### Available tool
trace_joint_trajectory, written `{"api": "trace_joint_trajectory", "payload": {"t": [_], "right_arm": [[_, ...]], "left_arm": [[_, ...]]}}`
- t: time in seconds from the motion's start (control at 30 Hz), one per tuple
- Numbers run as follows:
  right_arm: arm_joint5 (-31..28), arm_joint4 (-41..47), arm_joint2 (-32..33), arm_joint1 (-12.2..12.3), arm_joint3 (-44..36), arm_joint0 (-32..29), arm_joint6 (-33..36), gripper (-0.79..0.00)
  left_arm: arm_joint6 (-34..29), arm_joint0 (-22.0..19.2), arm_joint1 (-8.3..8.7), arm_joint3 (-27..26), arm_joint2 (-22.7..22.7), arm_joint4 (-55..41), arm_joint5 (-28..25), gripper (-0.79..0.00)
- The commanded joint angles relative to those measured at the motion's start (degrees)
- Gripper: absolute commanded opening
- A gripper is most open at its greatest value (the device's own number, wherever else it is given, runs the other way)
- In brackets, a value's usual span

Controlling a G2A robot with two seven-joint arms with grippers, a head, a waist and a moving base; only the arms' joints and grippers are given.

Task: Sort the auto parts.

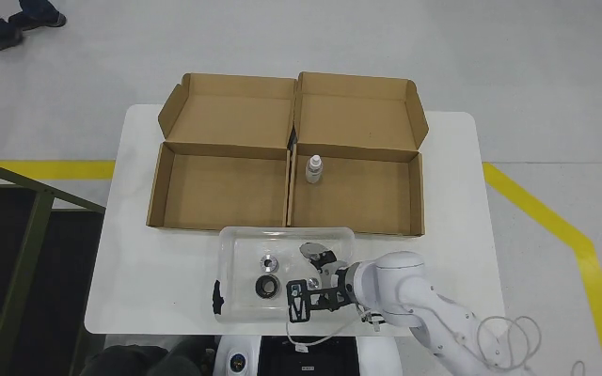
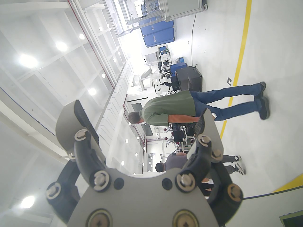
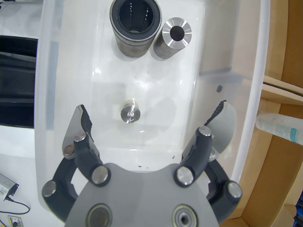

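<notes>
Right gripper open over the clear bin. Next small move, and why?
Probably lower the right gripper straight down around the small silver metal stud in the clear plastic bin: its open fingers straddle it, and the large black-lined bearing cylinder and the silver bored sleeve stand apart, out of the way.

bin (image 1: 282, 231) before boxes (image 1: 221, 193) | bottle (image 1: 314, 169) in right box (image 1: 376, 202) | parts (image 1: 268, 286) in bin
</notes>
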Motion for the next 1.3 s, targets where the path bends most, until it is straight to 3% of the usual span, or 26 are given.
{"api": "trace_joint_trajectory", "payload": {"t": [0.0, 0.5, 0.63, 0.77, 0.87, 0.9, 1.03, 1.27], "right_arm": [[0.1, 0.0, -0.5, 0.0, 0.3, 0.3, 0.4, -0.028], [1.7, -1.3, -4.1, -0.2, 3.2, 2.5, 2.0, -0.237], [1.9, -1.8, -5.1, 0.0, 3.9, 2.8, 2.1, -0.363], [2.0, -2.1, -5.9, 0.2, 4.2, 3.1, 2.3, -0.422], [2.0, -2.1, -6.3, 0.4, 4.4, 3.4, 2.3, -0.520], [2.1, -2.1, -6.5, 0.5, 4.3, 3.5, 2.4, -0.606], [2.1, -1.6, -6.7, 0.8, 4.1, 3.8, 2.4, -0.785], [1.7, 0.8, -5.8, 1.2, 1.5, 4.5, 1.1, -0.785]], "left_arm": [[0.0, 0.0, 0.00, 0.0, 0.0, 0.0, 0.0, 0.000], [0.0, 0.0, 0.00, 0.0, 0.0, 0.0, 0.0, 0.000], [0.0, 0.0, 0.00, 0.0, 0.0, 0.0, 0.0, 0.000], [0.0, 0.0, 0.00, 0.0, 0.0, 0.0, 0.0, 0.000], [0.0, 0.0, 0.00, 0.0, 0.0, 0.0, 0.0, 0.000], [0.0, 0.0, 0.00, 0.0, 0.0, 0.0, 0.0, 0.000], [0.0, 0.0, 0.00, 0.0, 0.0, 0.0, 0.0, 0.000], [0.0, 0.0, 0.00, 0.0, 0.0, 0.0, 0.0, 0.000]]}}
